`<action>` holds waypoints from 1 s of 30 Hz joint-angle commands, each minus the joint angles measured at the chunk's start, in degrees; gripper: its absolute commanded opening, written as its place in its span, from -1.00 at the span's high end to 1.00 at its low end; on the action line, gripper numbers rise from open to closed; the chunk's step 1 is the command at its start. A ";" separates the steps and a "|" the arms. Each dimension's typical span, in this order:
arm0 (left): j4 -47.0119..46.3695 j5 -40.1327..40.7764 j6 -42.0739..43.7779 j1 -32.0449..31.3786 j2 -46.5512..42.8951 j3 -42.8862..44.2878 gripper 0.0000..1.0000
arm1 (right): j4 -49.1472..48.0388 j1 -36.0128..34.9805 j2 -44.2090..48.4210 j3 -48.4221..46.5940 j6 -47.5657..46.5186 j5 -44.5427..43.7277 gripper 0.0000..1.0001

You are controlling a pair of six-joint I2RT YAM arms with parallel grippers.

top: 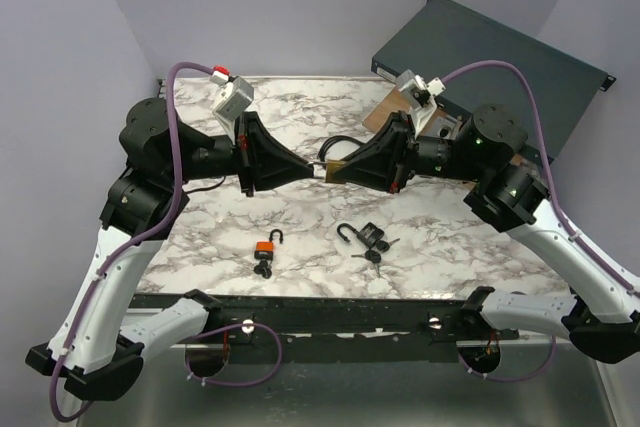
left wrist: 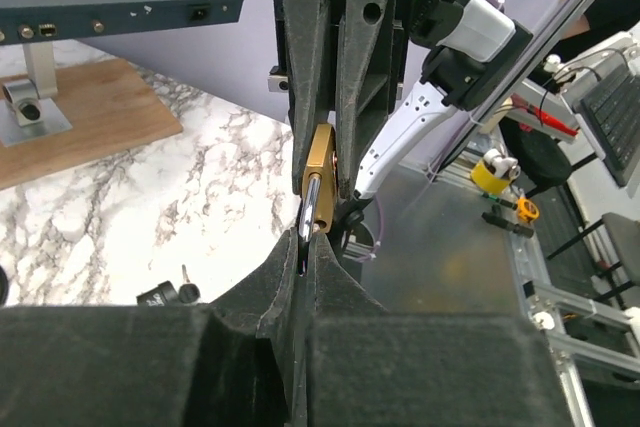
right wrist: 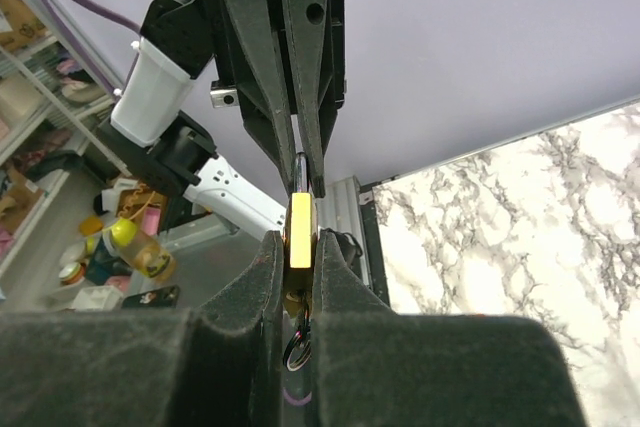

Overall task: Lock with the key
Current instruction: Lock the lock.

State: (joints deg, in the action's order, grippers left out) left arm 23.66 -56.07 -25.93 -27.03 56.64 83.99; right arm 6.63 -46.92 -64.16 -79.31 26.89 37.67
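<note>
A brass padlock [top: 335,168] hangs in the air between both grippers above the middle of the marble table [top: 300,127]. My left gripper [top: 316,169] is shut on its silver shackle [left wrist: 312,209], with the tips meeting in the left wrist view [left wrist: 308,239]. My right gripper [top: 342,169] is shut on the brass body [right wrist: 301,230], which sits between its pads [right wrist: 268,262]. A dark key ring [right wrist: 298,347] hangs under the body. The key itself is hidden between the right fingers.
An orange padlock [top: 267,247] with keys lies at the front centre-left. A black padlock [top: 368,235] with an open shackle and keys [top: 372,257] lies at the front centre-right. A dark flat box [top: 480,47] and a wooden block [top: 385,107] stand at the back right.
</note>
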 commanded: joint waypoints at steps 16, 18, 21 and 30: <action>-2.13 9.93 -4.69 -4.10 1.18 -0.44 1.00 | -6.05 -1.11 -1.87 0.91 -0.67 0.31 0.99; -2.87 9.65 -5.09 -4.73 1.36 -0.52 1.00 | -6.08 -1.21 -1.99 0.91 -0.58 -0.10 0.99; -1.89 11.43 -4.48 -5.72 1.80 -0.23 1.00 | -6.08 -1.49 -2.30 0.41 -0.31 -0.45 0.99; 5.28 28.00 0.03 -9.65 2.23 1.92 1.00 | -3.18 -3.33 -4.10 -2.02 -1.45 -8.01 0.99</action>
State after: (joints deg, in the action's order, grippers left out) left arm 24.80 -39.07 -28.75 -32.91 56.90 84.38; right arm 3.79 -47.33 -65.56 -79.29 25.91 33.58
